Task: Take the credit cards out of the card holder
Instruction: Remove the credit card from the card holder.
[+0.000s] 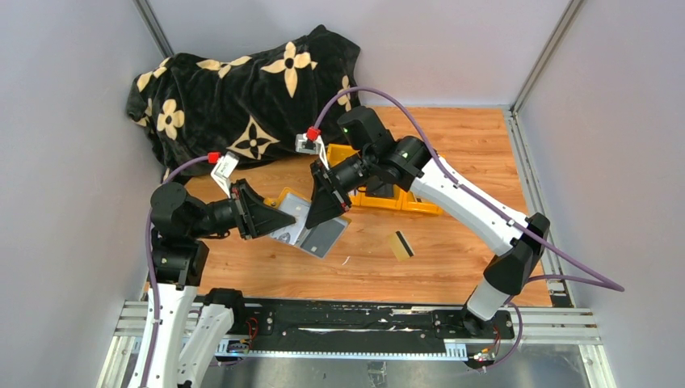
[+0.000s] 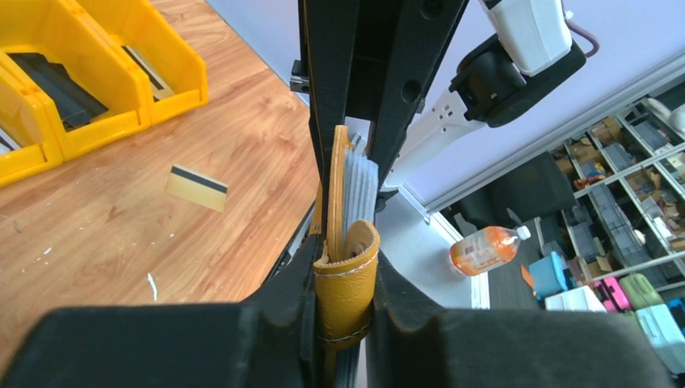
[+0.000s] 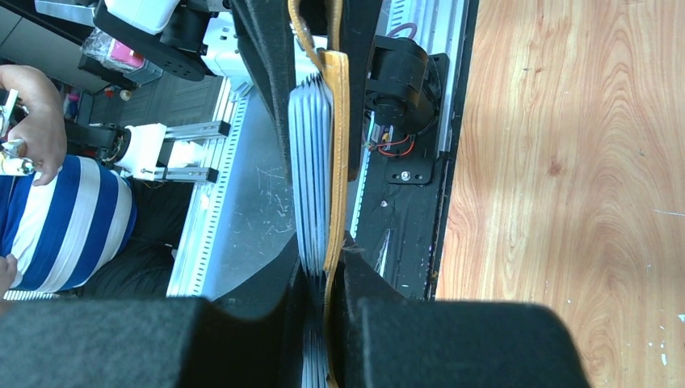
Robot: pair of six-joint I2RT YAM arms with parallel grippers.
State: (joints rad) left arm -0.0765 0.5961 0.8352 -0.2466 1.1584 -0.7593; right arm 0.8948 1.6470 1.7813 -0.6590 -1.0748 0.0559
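Note:
The mustard-tan card holder hangs open above the table between both grippers. My left gripper is shut on its tan strap, seen between the pads of the gripper. My right gripper is shut on the tan cover and the stack of grey pocket leaves, which sit between the pads of the gripper. A grey card inside the pockets is visible. One tan-gold credit card with a black stripe lies flat on the wood, apart from both grippers; it shows as the same card in the left wrist view.
A yellow compartment bin stands behind the right arm, also the yellow bin in the left wrist view. A black flowered blanket is heaped at the back left. The black base rail runs along the near edge.

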